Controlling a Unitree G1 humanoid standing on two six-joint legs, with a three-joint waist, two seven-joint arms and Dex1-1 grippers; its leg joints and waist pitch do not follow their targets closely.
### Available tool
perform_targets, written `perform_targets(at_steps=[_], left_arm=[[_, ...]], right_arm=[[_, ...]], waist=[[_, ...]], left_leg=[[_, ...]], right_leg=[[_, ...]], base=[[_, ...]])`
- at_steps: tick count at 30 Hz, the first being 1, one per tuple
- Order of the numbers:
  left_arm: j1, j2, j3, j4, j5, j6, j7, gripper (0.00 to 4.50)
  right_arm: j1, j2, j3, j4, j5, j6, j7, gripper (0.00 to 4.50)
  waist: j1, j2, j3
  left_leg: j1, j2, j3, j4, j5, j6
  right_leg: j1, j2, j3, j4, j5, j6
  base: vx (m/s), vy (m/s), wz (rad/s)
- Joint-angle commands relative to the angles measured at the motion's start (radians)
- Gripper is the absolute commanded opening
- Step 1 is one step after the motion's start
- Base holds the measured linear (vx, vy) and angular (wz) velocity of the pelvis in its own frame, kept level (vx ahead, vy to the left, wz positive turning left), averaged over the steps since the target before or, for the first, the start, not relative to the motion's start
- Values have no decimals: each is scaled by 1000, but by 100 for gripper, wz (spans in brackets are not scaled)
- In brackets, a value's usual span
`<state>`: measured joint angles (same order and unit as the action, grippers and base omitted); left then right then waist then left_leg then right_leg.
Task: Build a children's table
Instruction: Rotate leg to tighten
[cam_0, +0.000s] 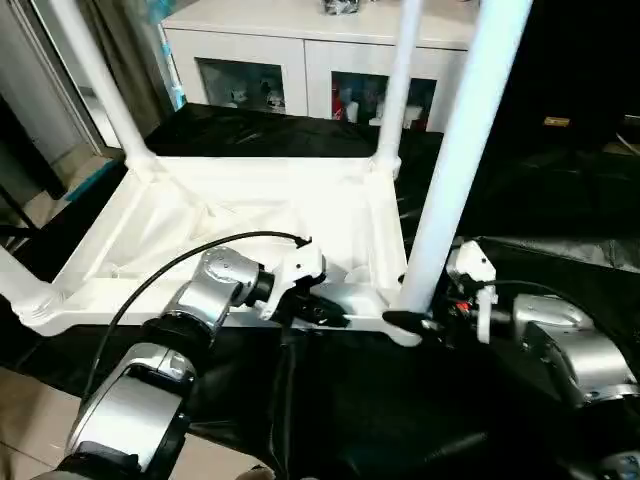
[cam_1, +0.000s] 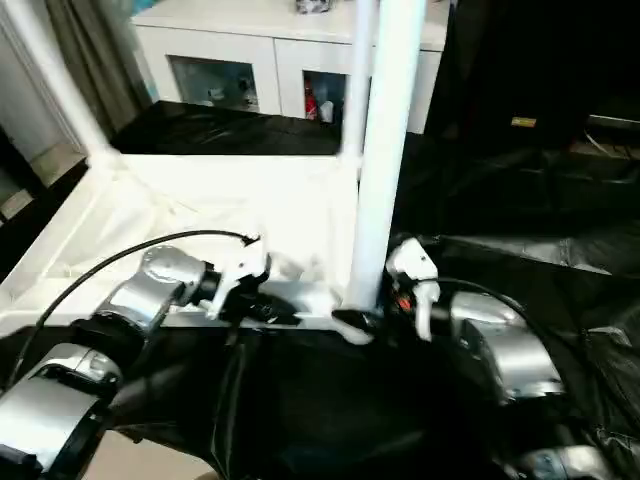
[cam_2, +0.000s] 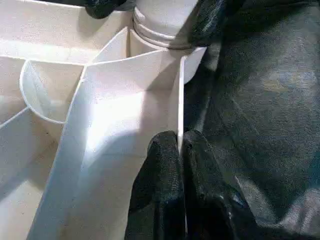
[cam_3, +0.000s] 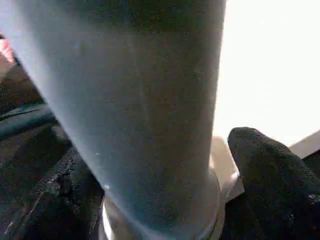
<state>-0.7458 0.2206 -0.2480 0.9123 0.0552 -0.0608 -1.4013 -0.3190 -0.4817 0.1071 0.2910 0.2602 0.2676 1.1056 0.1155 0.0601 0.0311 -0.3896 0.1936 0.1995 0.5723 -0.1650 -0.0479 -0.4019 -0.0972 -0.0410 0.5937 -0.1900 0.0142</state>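
Black sheeting (cam_0: 520, 190) covers the work surface, with a white cabinet (cam_0: 300, 50) at the far side. On the sheeting lies the tabletop (cam_0: 240, 215), upside down, legs standing in its sockets. The left gripper (cam_2: 181, 150) is pinched closed on the top's near rim. The right gripper (cam_0: 425, 322) has its fingers (cam_3: 272, 165) spread around the base of the near right leg (cam_0: 455, 150), seemingly not clamping it. To seat this leg well, keep the rim pinned and press or twist straight down the socket's axis, avoiding side load.
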Motion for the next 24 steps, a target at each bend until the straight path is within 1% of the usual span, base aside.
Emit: perform_targets(at_steps=[1,3,4,7,10,13,14,15,16,17,18,19,20,21,22,23,24], left_arm=[[1,-3,0,-40,-46,3,-49,0],[5,0,0,-48,-50,9,-58,0],[6,1,1,-52,-50,12,-61,0],[15,0,2,-71,-54,27,-69,0],[16,-5,8,-73,-62,33,-66,0],[16,-22,28,-72,-83,55,-51,0],[14,-30,33,-69,-83,56,-30,0],[12,-37,36,-61,-79,50,-6,0],[8,-46,38,-48,-66,39,38,0],[-9,-65,44,-10,-40,25,141,0],[-28,-86,51,32,-16,18,246,0],[-33,-92,54,42,-13,19,269,0],[-33,-92,54,43,-13,19,271,0],[-52,-120,62,71,-3,18,358,0],[-61,-133,66,82,2,18,399,0],[-70,-149,69,93,5,23,439,0],[-76,-158,70,99,7,26,462,0]], right_arm=[[3,-11,5,-23,12,13,18,358],[6,-15,8,-29,18,19,26,353],[7,-16,9,-32,20,21,30,324],[11,-9,12,-39,24,31,39,311],[16,-3,15,-46,31,47,36,274],[31,17,12,-47,27,59,-4,267],[34,31,8,-36,13,56,-39,263],[32,47,5,-15,-11,40,-88,261],[26,70,-2,16,-38,27,-153,261],[9,108,-16,75,-78,14,-271,261],[-10,148,-32,135,-112,6,-391,261],[-15,157,-36,148,-118,5,-418,261],[-15,157,-36,149,-119,5,-421,260],[-35,202,-66,191,-122,20,-536,260],[-44,224,-78,207,-130,23,-596,260],[-52,249,-93,224,-133,35,-660,260],[-57,266,-102,234,-136,41,-699,260]], waist=[[-2,-21,-53],[-3,-21,-55],[-3,-22,-55],[-3,-21,-56],[-3,-21,-56],[-3,-22,-56],[-3,-21,-56],[-5,-22,-55],[-7,-17,-56],[-13,-20,-55],[-29,-21,-51],[-29,-21,-51],[-37,-23,-49],[-37,-22,-47],[-41,-21,-46],[-42,-22,-47],[-41,-21,-48]], left_leg=[[23,39,-13,-60,-228,73],[22,38,-13,-59,-218,77],[21,38,-13,-58,-210,78],[20,38,-13,-56,-195,86],[21,36,-12,-55,-193,87],[21,37,-13,-56,-189,83],[21,36,-12,-55,-188,82],[19,36,-13,-56,-189,80],[21,35,-13,-56,-194,72],[18,34,-14,-57,-197,64],[22,29,-16,-64,-251,26],[22,29,-16,-64,-251,26],[22,27,-19,-66,-267,13],[27,27,-17,-67,-283,16],[32,26,-16,-67,-307,13],[28,24,-19,-69,-302,6],[28,25,-20,-70,-298,6]], right_leg=[[44,-47,24,-68,-161,-245],[43,-47,24,-66,-145,-249],[44,-47,24,-65,-134,-251],[45,-47,23,-62,-113,-257],[44,-45,22,-63,-120,-256],[44,-46,23,-62,-123,-252],[44,-46,23,-63,-120,-252],[44,-46,22,-63,-122,-251],[41,-45,22,-63,-131,-249],[41,-45,22,-64,-134,-247],[38,-46,21,-73,-218,-233],[38,-46,21,-73,-218,-233],[43,-47,21,-78,-269,-216],[39,-46,23,-86,-302,-201],[32,-46,26,-90,-331,-195],[37,-46,24,-90,-350,-182],[37,-47,24,-91,-351,-176]], base=[[0,0,0],[0,0,0],[0,0,0],[0,0,0],[0,0,0],[0,0,0],[0,0,0],[0,0,0],[0,0,0],[0,0,0],[0,0,0],[0,0,0],[0,0,0],[0,0,0],[0,0,0],[0,0,0],[0,0,0]])
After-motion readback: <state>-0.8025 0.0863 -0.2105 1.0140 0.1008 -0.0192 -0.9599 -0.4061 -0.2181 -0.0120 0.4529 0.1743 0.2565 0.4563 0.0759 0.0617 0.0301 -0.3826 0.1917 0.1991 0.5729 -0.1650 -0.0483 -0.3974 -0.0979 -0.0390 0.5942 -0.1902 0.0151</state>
